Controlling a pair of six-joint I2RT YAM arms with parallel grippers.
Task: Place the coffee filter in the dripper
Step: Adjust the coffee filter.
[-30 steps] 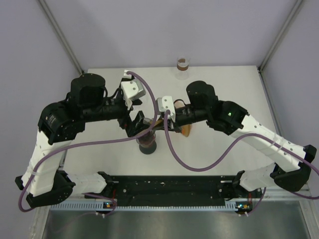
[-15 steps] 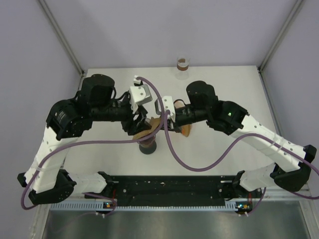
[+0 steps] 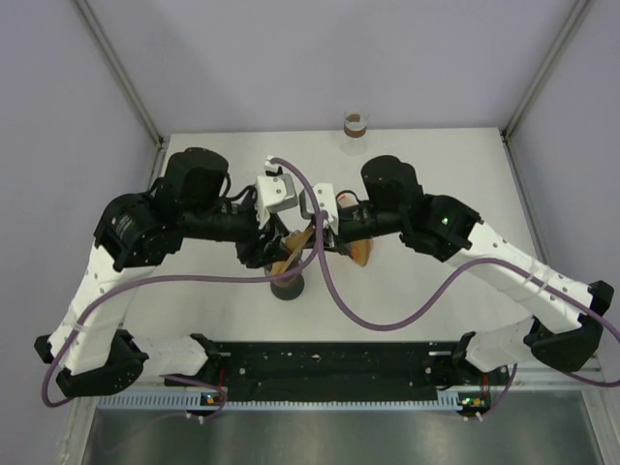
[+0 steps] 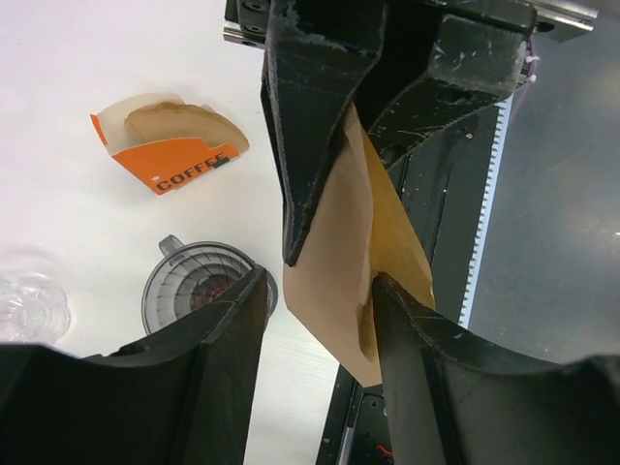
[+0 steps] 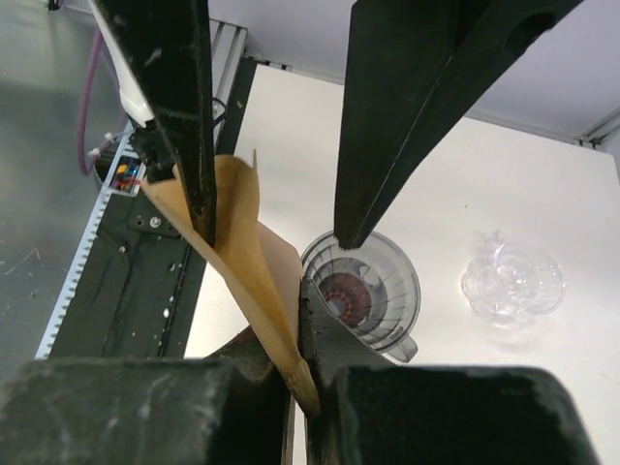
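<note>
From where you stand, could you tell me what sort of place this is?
Probably a lab robot cell staged for coffee making: a white table inside plain walls and metal framing, a clear dripper, and an orange box of coffee filters.

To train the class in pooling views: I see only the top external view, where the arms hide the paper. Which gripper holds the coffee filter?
Observer: The right gripper is shut on the coffee filter, pinching one edge.
Operator: And the left one?
Observer: The left gripper stands open around the filter. One finger touches the paper and the other is apart from it.
Operator: Anything in the dripper?
Observer: No. The dripper shows bare ribs and no paper.
</note>
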